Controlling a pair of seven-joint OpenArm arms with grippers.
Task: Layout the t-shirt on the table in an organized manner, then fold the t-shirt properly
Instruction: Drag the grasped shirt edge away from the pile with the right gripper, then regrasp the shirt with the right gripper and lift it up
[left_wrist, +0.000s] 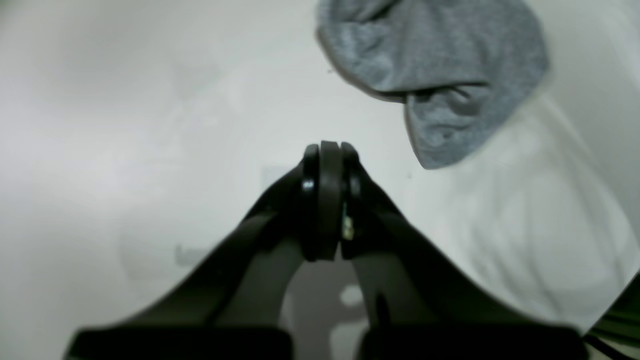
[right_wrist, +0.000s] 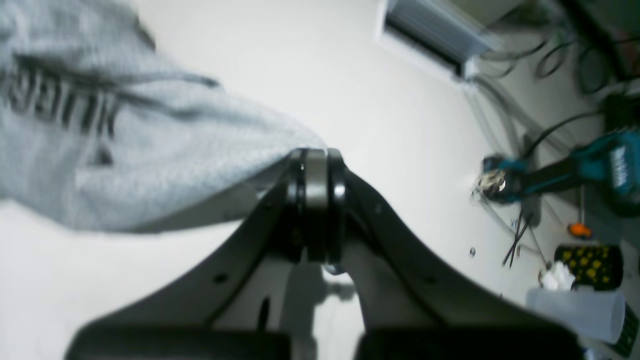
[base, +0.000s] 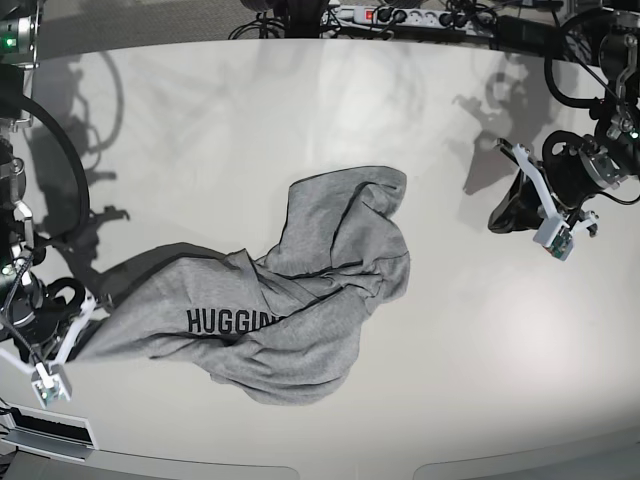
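Note:
The heather-grey t-shirt (base: 320, 290) lies crumpled in the middle of the off-white table (base: 250, 130), with black lettering (base: 228, 321) facing up. One end is stretched out to the left. My right gripper (base: 88, 322) is shut on that stretched corner; in the right wrist view the fabric (right_wrist: 150, 165) runs straight into the closed tips (right_wrist: 315, 152). My left gripper (base: 497, 220) is shut and empty, apart from the shirt at the table's right side. In the left wrist view its tips (left_wrist: 330, 147) hover over bare table, with the shirt (left_wrist: 435, 55) beyond.
A power strip (base: 400, 15) and cables lie past the table's far edge. In the right wrist view a teal drill (right_wrist: 575, 170), a black container with yellow dots (right_wrist: 592, 260) and a white cup (right_wrist: 575, 312) sit off to the right.

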